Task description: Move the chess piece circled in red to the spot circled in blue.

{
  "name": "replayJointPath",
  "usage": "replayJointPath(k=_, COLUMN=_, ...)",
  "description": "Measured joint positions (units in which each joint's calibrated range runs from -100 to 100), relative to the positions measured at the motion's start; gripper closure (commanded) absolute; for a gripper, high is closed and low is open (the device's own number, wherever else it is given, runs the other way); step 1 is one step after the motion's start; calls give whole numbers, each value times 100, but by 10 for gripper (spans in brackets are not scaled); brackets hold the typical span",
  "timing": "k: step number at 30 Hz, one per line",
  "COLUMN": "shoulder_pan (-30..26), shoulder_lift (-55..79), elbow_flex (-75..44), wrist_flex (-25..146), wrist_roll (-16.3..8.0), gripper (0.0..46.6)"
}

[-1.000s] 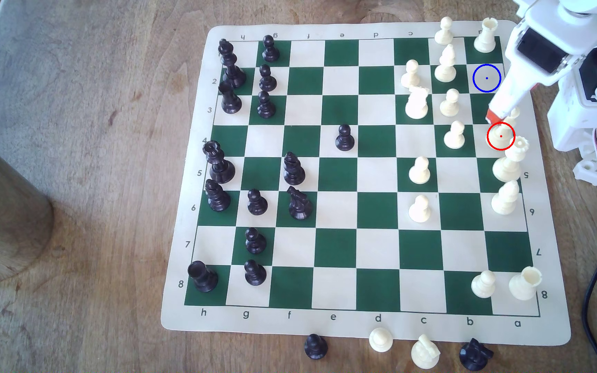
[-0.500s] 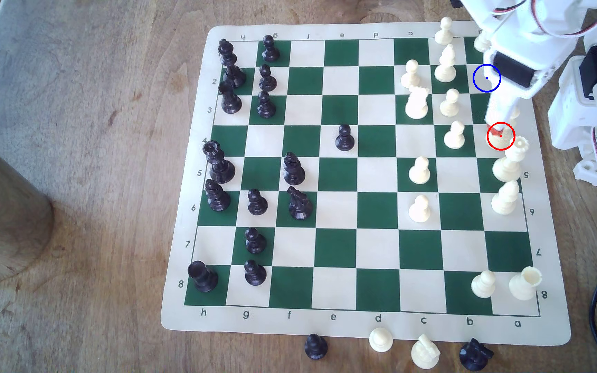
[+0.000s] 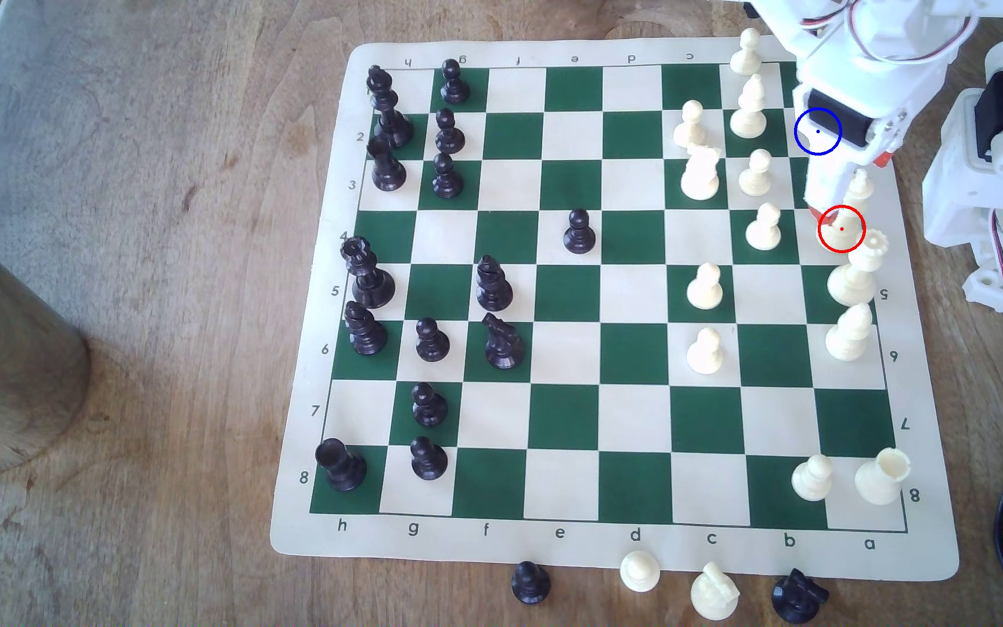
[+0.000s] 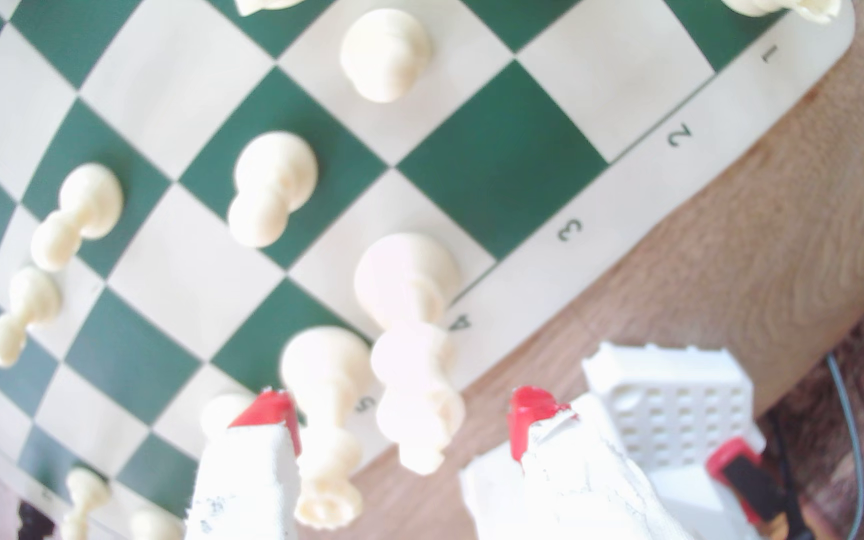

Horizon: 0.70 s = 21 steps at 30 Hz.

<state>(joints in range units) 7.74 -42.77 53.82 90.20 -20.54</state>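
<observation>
The hand (image 3: 837, 208) hangs over the chess mat's (image 3: 626, 548) edge nearest the arm's base, in the a-file column, with its two red-tipped fingers (image 4: 269, 415) spread apart and nothing clamped between them. In the wrist view the cream king (image 4: 414, 363) rises into the gap between those fingers, closer to neither tip by much, and no finger touches it. In the exterior view the king (image 3: 858, 187) stands upright on the red-ringed cream square (image 3: 841, 229) of row 4, its top showing just past the white arm link (image 3: 831, 175) that covers part of its body; one red fingertip sits at the ring's rim.

The blue-ringed square (image 3: 818, 131) lies two rows away along the same edge, toward the mat's row-1 corner, and the arm's black motor block (image 3: 843, 123) hangs over it, hiding most of the square.

Just beside the king on row 5 stands the cream queen (image 3: 855, 271) with its spiked coronet, and a cream bishop (image 3: 847, 334) follows on row 6. A cream pawn (image 3: 763, 228) stands one file inward from the king on a green square. Black pieces (image 3: 378, 271) cluster along the mat's far edge from the arm. Four captured pieces (image 3: 713, 594) lie on the wooden worktop (image 3: 155, 241) beside the lettered edge
</observation>
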Motion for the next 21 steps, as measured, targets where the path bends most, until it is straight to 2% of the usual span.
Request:
replayJointPath(k=10, shoulder_pan=103, shoulder_lift=394, elbow_flex=298, wrist_flex=-367, wrist_roll=0, gripper=298)
replayJointPath(k=21, shoulder_pan=-140, shoulder_lift=419, elbow_flex=298, wrist_flex=-558, wrist_roll=-195, gripper=328)
